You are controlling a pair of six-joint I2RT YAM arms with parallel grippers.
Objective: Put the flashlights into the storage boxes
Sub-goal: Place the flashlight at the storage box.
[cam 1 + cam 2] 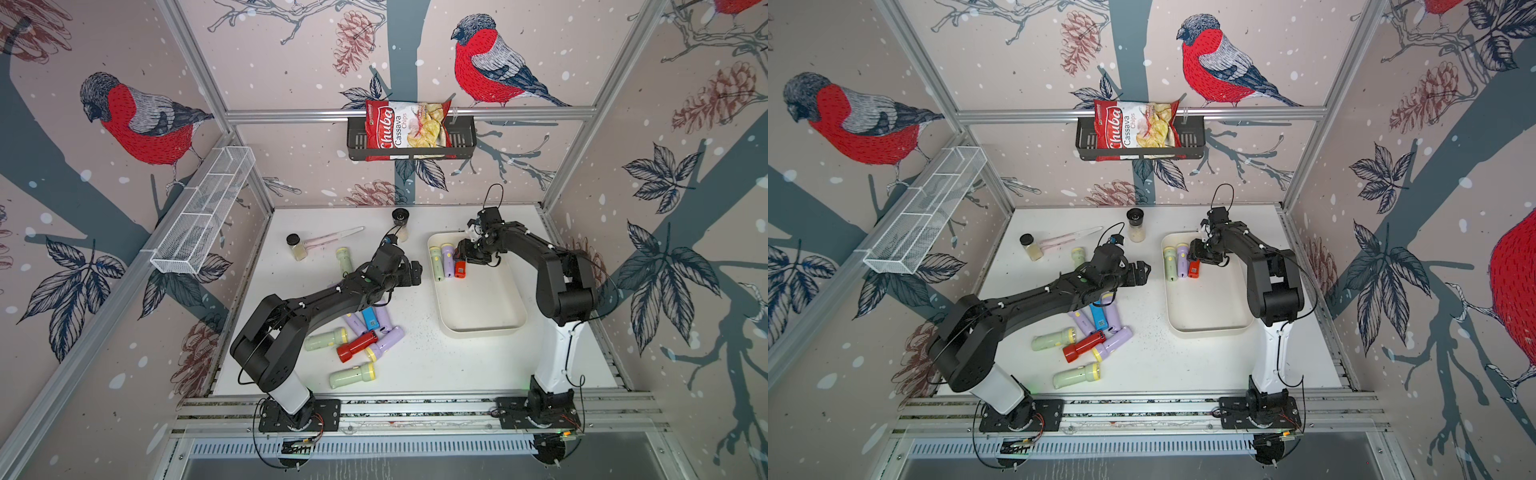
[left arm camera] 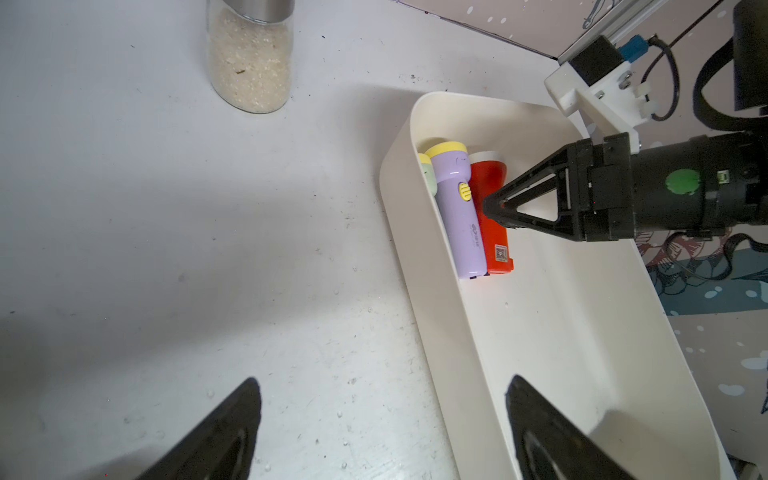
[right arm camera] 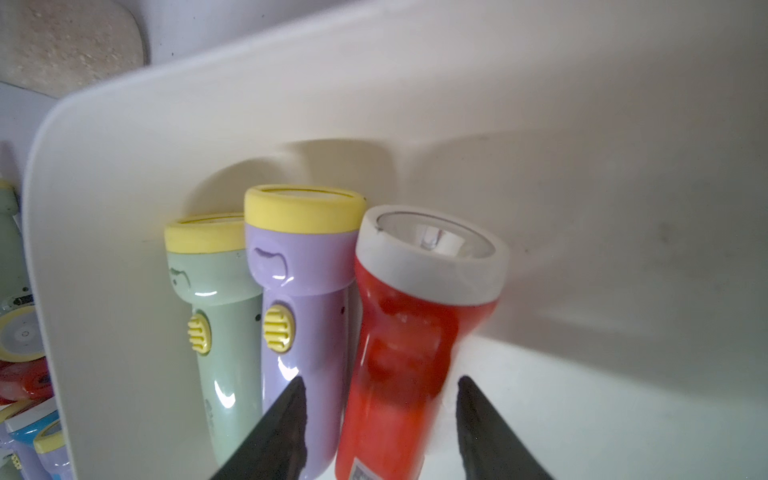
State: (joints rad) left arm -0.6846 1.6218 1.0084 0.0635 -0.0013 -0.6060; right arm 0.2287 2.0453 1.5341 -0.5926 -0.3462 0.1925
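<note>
The cream storage box (image 1: pixel 482 307) (image 2: pixel 399 232) stands at the right of the table. At its far end lie a green flashlight (image 3: pixel 220 332), a lilac one (image 3: pixel 307 299) and a red one (image 3: pixel 399 332) (image 1: pixel 460 269), side by side. My right gripper (image 3: pixel 382 380) (image 1: pixel 460 253) hangs over the red one, open, with a gap at the outer finger. My left gripper (image 2: pixel 384 380) (image 1: pixel 417 272) is open and empty beside the box's left wall. Several flashlights lie loose on the table: red (image 1: pixel 357 347), blue (image 1: pixel 369 319), lilac (image 1: pixel 386 343) and green (image 1: pixel 353 375), with another green one (image 1: pixel 344 262) farther back.
Two spice jars (image 1: pixel 296 246) (image 1: pixel 401 224) and a pink-handled knife (image 1: pixel 332 237) lie at the back of the table. A white wire basket (image 1: pixel 203 212) hangs on the left wall. A black wall basket (image 1: pixel 465 141) holds a chips bag.
</note>
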